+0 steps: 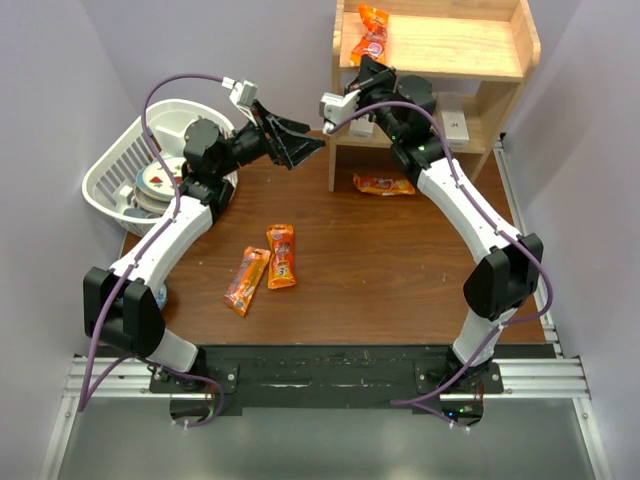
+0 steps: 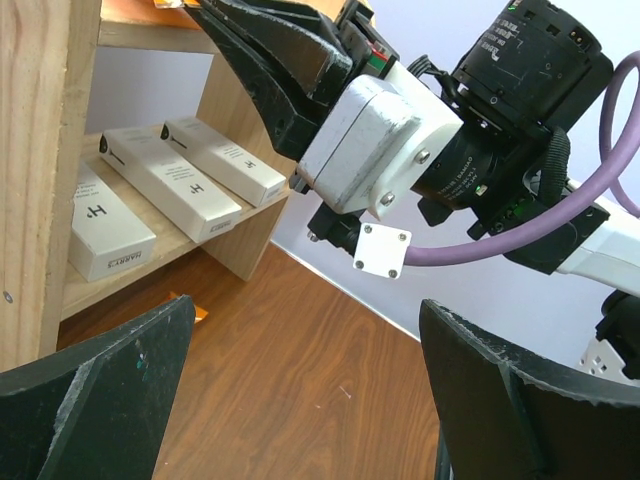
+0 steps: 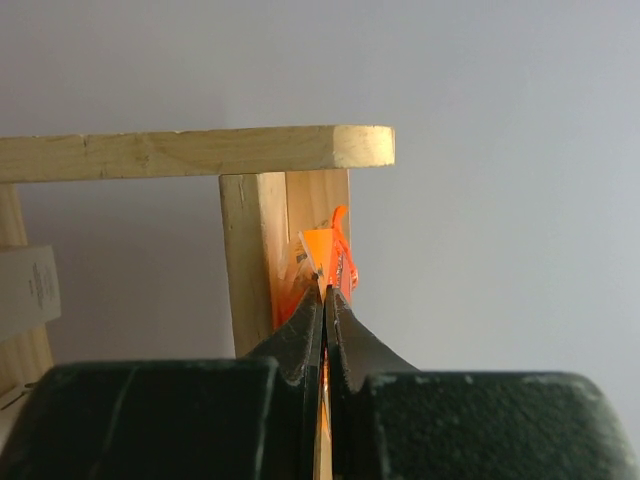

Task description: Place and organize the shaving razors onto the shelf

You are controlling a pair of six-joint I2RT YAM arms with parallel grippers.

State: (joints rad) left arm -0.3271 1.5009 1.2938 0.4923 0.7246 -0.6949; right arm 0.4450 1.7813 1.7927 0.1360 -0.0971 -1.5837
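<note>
A brown table (image 1: 380,270) fills the middle of the top view. A wooden shelf (image 1: 460,45) with two levels is set at the table's far right corner. A white slatted basket (image 1: 105,175) is seen at the far left, and stacked dishes (image 1: 155,185) are held in it.

Both arms are reached toward the far side, and their wrists are brought near each other in front of the shelf's left side panel.

The left gripper (image 2: 310,400) is held above the table just left of the shelf. Its fingers are spread wide, and nothing is held between them.

The right gripper (image 3: 325,305) is raised to the shelf's top level at its left end. Its fingers are pressed together, and an orange packet (image 3: 325,255) is pinched at their tips, just beside an upright post under the top board.

Three razors (image 2: 170,182) are laid flat on the shelf's lower level, as shown by the left wrist view. They are placed side by side with their long sides roughly parallel. The two farther boxes are set just beside each other, and the nearest box (image 2: 108,228) is set slightly apart from them. In the top view only two box ends are seen under the top board.

More orange is seen on the top board (image 1: 373,17) beyond the right gripper. Three further packets are left on the table: one (image 1: 383,184) by the shelf's foot and two (image 1: 282,255) near each other at the centre.
</note>
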